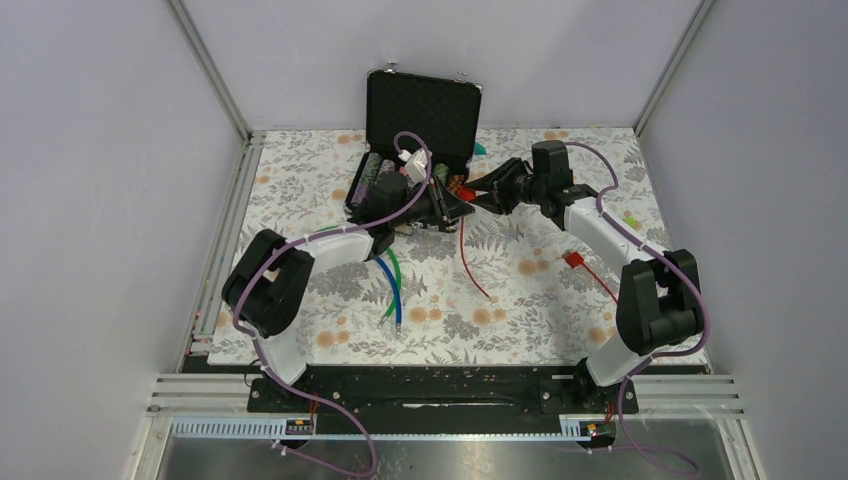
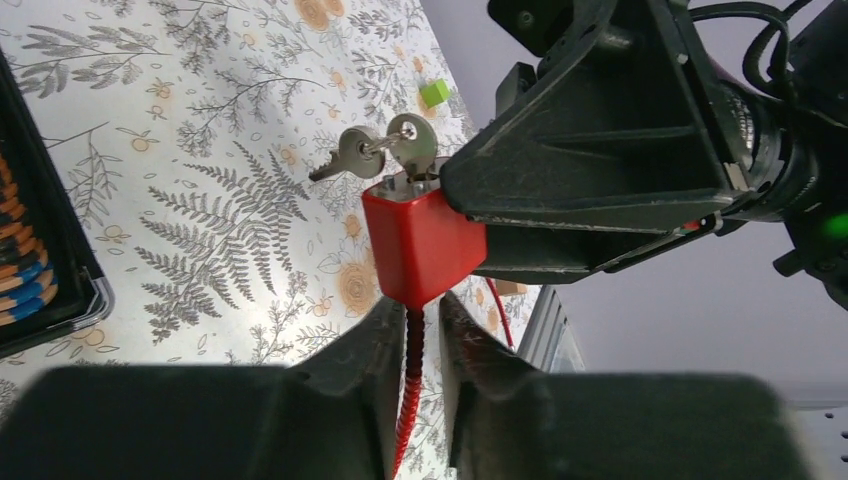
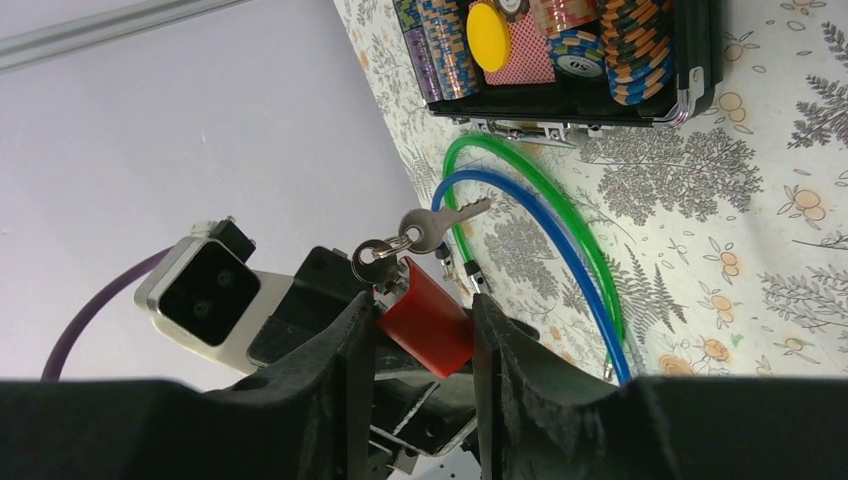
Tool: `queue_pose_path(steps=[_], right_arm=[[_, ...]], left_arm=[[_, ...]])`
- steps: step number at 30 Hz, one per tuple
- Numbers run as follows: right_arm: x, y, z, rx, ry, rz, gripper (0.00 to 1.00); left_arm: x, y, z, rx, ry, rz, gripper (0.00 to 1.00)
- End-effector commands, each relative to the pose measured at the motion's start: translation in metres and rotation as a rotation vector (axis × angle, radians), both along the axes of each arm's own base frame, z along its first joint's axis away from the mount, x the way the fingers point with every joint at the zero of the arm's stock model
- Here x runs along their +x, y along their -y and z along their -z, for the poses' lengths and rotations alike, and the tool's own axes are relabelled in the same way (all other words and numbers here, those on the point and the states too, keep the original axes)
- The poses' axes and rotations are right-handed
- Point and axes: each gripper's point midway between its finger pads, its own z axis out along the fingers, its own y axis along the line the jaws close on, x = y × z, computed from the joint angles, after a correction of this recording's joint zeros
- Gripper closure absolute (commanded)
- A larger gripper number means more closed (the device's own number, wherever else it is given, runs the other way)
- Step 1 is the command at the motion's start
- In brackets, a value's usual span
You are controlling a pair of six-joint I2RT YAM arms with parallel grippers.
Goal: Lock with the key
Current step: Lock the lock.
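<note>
Currently, the right gripper clamps the red padlock above the mat, near the case. A key sits in the padlock. The left gripper straddles the red cable below the padlock; whether it is gripping cannot be confirmed.

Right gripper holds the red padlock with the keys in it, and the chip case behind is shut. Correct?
Not quite: the chip case is open, its lid standing upright, as the top external view shows. The rest holds: the right gripper holds the red padlock with the keys in it.
</note>
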Motion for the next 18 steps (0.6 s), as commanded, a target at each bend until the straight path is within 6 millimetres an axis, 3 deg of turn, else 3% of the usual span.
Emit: queue_pose_path(steps=[1,3,6,7,9,10,12,18], right_arm=[[-0.006,-0.01,-0.035,0.092,0.038,-0.019,0.96],[-0.006,-0.01,-0.034,0.097,0.029,-0.016,0.95],[-0.008,-0.009,-0.033,0.079,0.031,-0.02,0.9],[-0.011,-0.008,-0.031,0.063,0.027,-0.029,0.81],[-0.017,-0.005,-0.03,0.028,0.048,-0.058,0.39],[-0.02,-0.004,-0.031,0.009,0.082,-0.076,0.22],[-0.026,-0.001,-0.031,-0.026,0.124,-0.11,0.05],[-0.051,0.014,-0.039,-0.138,0.314,-0.22,0.0]], left_arm=[[-0.004,0.009,-0.029,-0.077,0.073,0.041,0.9],[-0.005,0.009,-0.031,-0.079,0.069,0.044,1.0],[-0.005,0.007,-0.035,-0.061,0.063,0.035,1.0],[-0.005,0.005,-0.038,-0.049,0.06,0.028,1.0],[-0.004,0.0,-0.036,0.0,0.031,-0.002,1.0],[-0.002,-0.002,-0.041,0.012,0.034,-0.014,1.0],[-0.001,-0.008,-0.04,0.072,-0.006,-0.042,1.0],[0.006,-0.029,-0.053,0.208,-0.111,-0.147,1.0]])
